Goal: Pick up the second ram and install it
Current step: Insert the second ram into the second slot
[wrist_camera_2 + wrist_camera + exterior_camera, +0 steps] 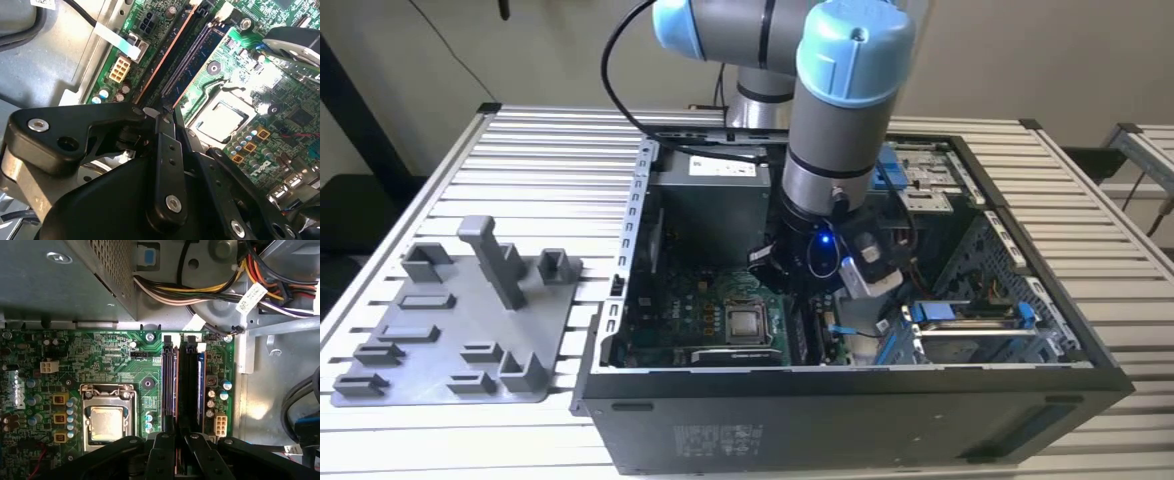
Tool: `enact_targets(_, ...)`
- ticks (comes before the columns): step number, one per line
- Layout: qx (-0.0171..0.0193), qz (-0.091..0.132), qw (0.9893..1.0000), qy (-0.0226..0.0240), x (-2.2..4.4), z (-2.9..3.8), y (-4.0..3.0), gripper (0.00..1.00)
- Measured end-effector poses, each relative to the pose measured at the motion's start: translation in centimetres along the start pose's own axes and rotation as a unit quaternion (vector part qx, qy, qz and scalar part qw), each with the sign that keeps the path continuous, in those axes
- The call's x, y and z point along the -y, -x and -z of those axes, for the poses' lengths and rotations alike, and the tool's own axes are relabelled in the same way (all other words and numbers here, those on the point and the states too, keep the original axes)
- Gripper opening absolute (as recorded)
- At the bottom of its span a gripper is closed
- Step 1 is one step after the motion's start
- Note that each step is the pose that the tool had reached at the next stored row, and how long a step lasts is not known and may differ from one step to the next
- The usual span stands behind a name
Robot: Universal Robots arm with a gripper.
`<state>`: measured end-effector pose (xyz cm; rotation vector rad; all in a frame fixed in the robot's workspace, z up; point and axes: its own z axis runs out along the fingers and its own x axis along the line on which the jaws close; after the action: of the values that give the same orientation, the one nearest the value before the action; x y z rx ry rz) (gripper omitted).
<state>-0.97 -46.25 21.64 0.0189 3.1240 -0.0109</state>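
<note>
On the exterior view's left, the grey holder tray (454, 340) lies flat on the slatted table (547, 150), its upright posts bare; it sits well apart from the work, so I judge that nothing there is in use now. To its right the computer case (854, 420) lies on its side with the open face up, which lets the arm (834, 120) reach straight down to the motherboard (110, 355). The hand (817, 300) hangs low inside the case, near the processor socket (106, 422) and right of it in the exterior view. In both wrist views it is poised directly over the near end of the memory slots (170, 385). The hand (176, 435) is clenched. A dark navy stick, which I take to be the second ram (196, 54), stands on edge along the slots and runs beneath the hand (162, 114). The hand lines up with the stick's length, probably so that it can press evenly downward. Whether the second ram (200, 385) is fully seated I cannot tell.
</note>
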Motion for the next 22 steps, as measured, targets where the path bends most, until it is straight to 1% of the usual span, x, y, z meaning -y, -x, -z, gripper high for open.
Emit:
enact_targets(6,-0.0001,0.000,1.0000,0.0015,0.01,-0.34,-0.01,0.14)
enact_targets(12,-0.0001,0.000,1.0000,0.0021,0.00,-0.35,0.00,0.14)
enact_targets(13,-0.0001,0.000,1.0000,0.0026,-0.01,-0.36,0.00,0.15)
enact_targets(15,-0.0001,0.000,1.0000,0.0026,-0.01,-0.36,0.00,0.15)
enact_targets(16,0.0000,0.000,1.0000,0.0025,-0.01,-0.36,0.00,0.22)
enact_targets(17,0.0000,0.000,1.0000,0.0025,0.00,-0.35,0.00,0.22)
enact_targets(18,-0.0001,0.000,1.0000,0.0025,0.00,-0.26,0.00,0.22)
enact_targets(22,-0.0001,0.000,1.0000,0.0025,0.01,1.51,0.03,0.22)
